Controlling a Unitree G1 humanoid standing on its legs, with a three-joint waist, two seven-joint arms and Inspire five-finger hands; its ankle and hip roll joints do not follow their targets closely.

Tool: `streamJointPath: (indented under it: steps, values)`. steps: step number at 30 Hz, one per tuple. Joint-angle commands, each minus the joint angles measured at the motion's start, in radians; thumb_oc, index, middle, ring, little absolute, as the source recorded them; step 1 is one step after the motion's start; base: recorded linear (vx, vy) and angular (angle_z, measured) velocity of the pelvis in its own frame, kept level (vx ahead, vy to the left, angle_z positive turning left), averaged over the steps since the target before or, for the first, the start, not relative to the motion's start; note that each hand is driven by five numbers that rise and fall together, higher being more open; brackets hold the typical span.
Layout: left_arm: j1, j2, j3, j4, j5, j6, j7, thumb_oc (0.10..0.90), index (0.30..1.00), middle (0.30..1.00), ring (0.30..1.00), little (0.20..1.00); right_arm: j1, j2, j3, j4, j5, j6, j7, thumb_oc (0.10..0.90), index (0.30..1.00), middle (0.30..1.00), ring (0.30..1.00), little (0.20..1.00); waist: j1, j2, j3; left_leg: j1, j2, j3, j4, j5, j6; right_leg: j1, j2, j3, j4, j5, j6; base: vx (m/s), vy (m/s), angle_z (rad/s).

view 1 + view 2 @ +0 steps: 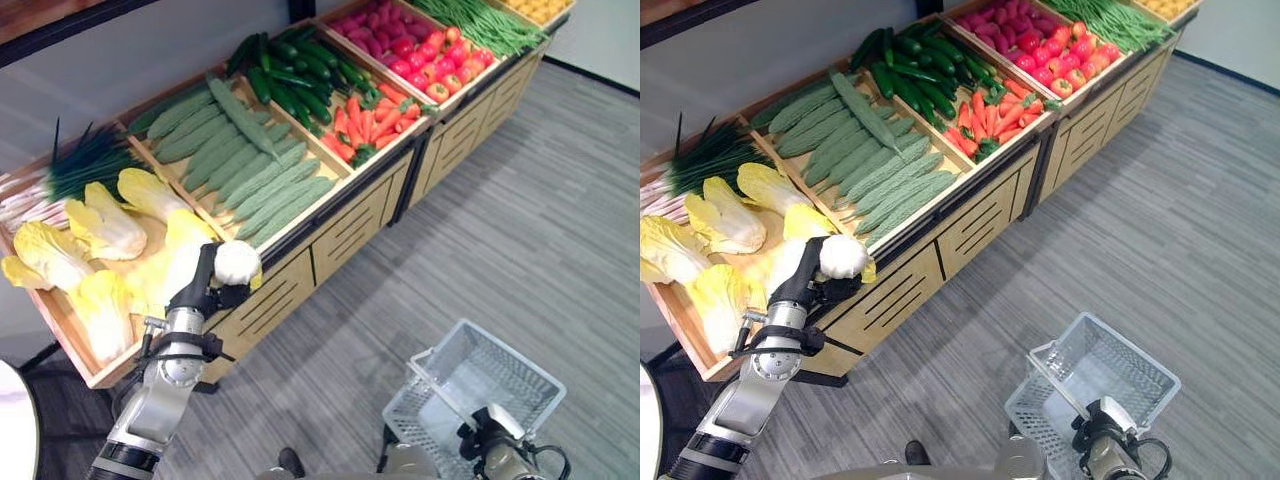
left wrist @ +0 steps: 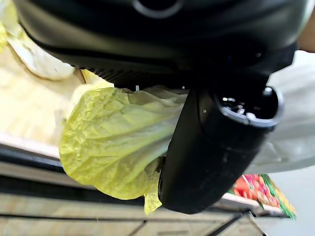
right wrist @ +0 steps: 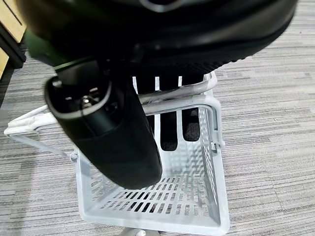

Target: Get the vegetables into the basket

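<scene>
the left hand [image 1: 215,275] is at the front edge of the cabbage crate [image 1: 75,345], its fingers and thumb curled round a cabbage [image 2: 115,142]. the pale stem end sits up by the thumb and the yellow-green leaves hang out past the fingers, seemingly so the firm end takes the squeeze. in the wrist view the leaves look clear of the crate floor, though how far it is lifted is hard to judge. the other cabbages [image 1: 105,225] lie loose in the crate, beside the chives [image 1: 85,160].

the right hand [image 3: 147,103] is closed on the handle [image 3: 172,101] of the white basket [image 1: 480,385], which hangs over the floor [image 1: 520,230] to the right, well apart from the stand, and has nothing in it. held by the handle, its open mouth faces up to take a drop.

the likely next move is to carry the cabbage across and down into the basket.
</scene>
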Motion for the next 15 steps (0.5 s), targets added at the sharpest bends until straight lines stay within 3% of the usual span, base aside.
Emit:
streamJointPath:
  steps: [1, 6, 8, 11, 13, 14, 15]
  values:
    - [-0.09, 0.031, 0.071, -0.075, -0.016, -0.073, 0.061, 0.4, 0.3, 0.3, 0.3, 0.3, -0.021, 0.001, 0.044, -0.006, 0.0, -0.005, -0.015, 0.4, 0.3, 0.3, 0.3, 0.3, -0.016, -0.028, 0.009, -0.035, 0.055, 0.011, -0.03, 0.071, -0.067, 0.003, 0.0, 0.045, 0.042, -0.091, 0.052, 0.03, -0.142, -0.05]
    - [-0.098, 0.016, 0.068, -0.07, -0.04, -0.073, 0.065, 0.4, 0.3, 0.3, 0.3, 0.3, -0.022, -0.012, 0.046, -0.016, 0.004, -0.007, -0.018, 0.4, 0.3, 0.3, 0.3, 0.3, -0.017, -0.016, 0.021, -0.034, 0.086, -0.001, 0.007, 0.069, -0.082, 0.018, 0.029, 0.043, 0.054, -0.127, 0.027, 0.04, -0.157, -0.04]
    - [-0.106, 0.016, 0.066, -0.068, -0.053, -0.079, 0.061, 0.4, 0.3, 0.3, 0.3, 0.3, -0.026, -0.025, 0.049, -0.026, 0.008, -0.016, -0.02, 0.4, 0.3, 0.3, 0.3, 0.3, -0.015, -0.027, 0.048, -0.074, 0.106, -0.04, 0.155, 0.03, -0.089, 0.036, 0.041, 0.046, 0.073, -0.158, -0.001, 0.03, -0.223, 0.0]
    - [-0.123, 0.027, 0.07, -0.067, -0.055, -0.085, 0.077, 0.4, 0.3, 0.3, 0.3, 0.3, -0.029, -0.04, 0.061, -0.039, 0.002, -0.021, -0.015, 0.4, 0.3, 0.3, 0.3, 0.3, 0.015, -0.051, 0.08, -0.147, 0.082, -0.194, 0.256, 0.055, -0.087, 0.047, 0.051, 0.066, 0.083, -0.175, -0.024, 0.01, -0.13, -0.14]
    - [-0.126, 0.034, 0.077, -0.067, -0.055, -0.085, 0.087, 0.4, 0.3, 0.3, 0.3, 0.3, -0.027, -0.043, 0.065, -0.041, 0.002, -0.019, -0.012, 0.4, 0.3, 0.3, 0.3, 0.3, 0.034, -0.068, 0.085, -0.198, 0.048, -0.274, 0.211, 0.032, -0.066, 0.057, 0.05, 0.08, 0.076, -0.186, -0.015, 0.04, -0.048, -0.15]
    - [-0.127, 0.035, 0.077, -0.067, -0.055, -0.085, 0.087, 0.4, 0.3, 0.3, 0.3, 0.3, -0.027, -0.043, 0.065, -0.041, 0.002, -0.019, -0.012, 0.4, 0.3, 0.3, 0.3, 0.3, 0.033, -0.069, 0.084, -0.199, 0.047, -0.274, 0.21, 0.033, -0.066, 0.056, 0.049, 0.08, 0.076, -0.186, -0.015, 0.15, 0.039, 0.08]
    - [-0.115, 0.049, 0.09, -0.077, -0.05, -0.081, 0.097, 0.4, 0.3, 0.3, 0.3, 0.3, -0.02, -0.05, 0.068, -0.038, -0.008, -0.015, -0.01, 0.4, 0.3, 0.3, 0.3, 0.3, 0.052, -0.081, 0.088, -0.237, 0.06, -0.349, 0.153, 0.074, -0.07, 0.061, 0.05, 0.105, 0.085, -0.188, -0.002, 0.12, 0.044, 0.06]
